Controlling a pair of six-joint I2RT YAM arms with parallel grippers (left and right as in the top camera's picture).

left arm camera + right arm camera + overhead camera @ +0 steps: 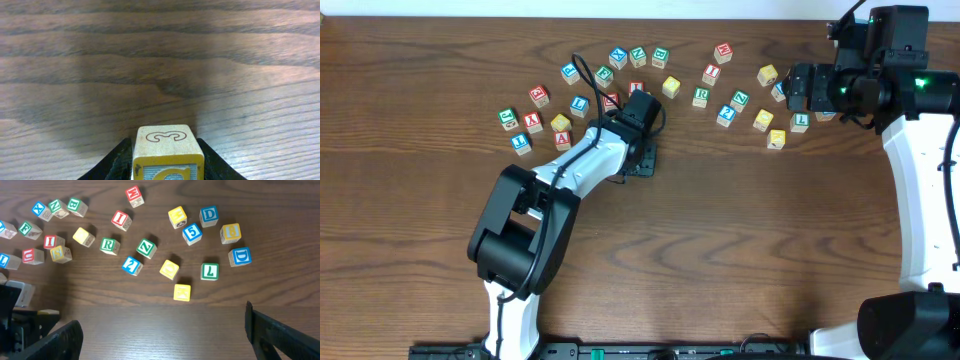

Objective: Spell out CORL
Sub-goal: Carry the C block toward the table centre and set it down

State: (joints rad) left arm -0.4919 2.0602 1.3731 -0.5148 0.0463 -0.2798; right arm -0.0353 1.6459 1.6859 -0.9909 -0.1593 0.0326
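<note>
My left gripper (168,167) is shut on a small wooden cube (168,150) with a yellow-edged face. That face carries a curved yellow letter, only partly in view, and the plain wood side above it has an outlined mark. In the overhead view the left gripper (642,160) sits just below the scattered cubes, over bare table. The white cube with a green R (108,244) lies among the others, as does a green-edged L cube (210,271). Two yellow cubes (169,269) lie close to it. My right gripper (165,335) stands open, holding nothing, short of the cubes.
Several other letter and number cubes lie in an arc across the far half of the table (740,250), including red-lettered ones (120,219) and blue D cubes (240,256). The right arm (865,75) hangs over the right end of the arc.
</note>
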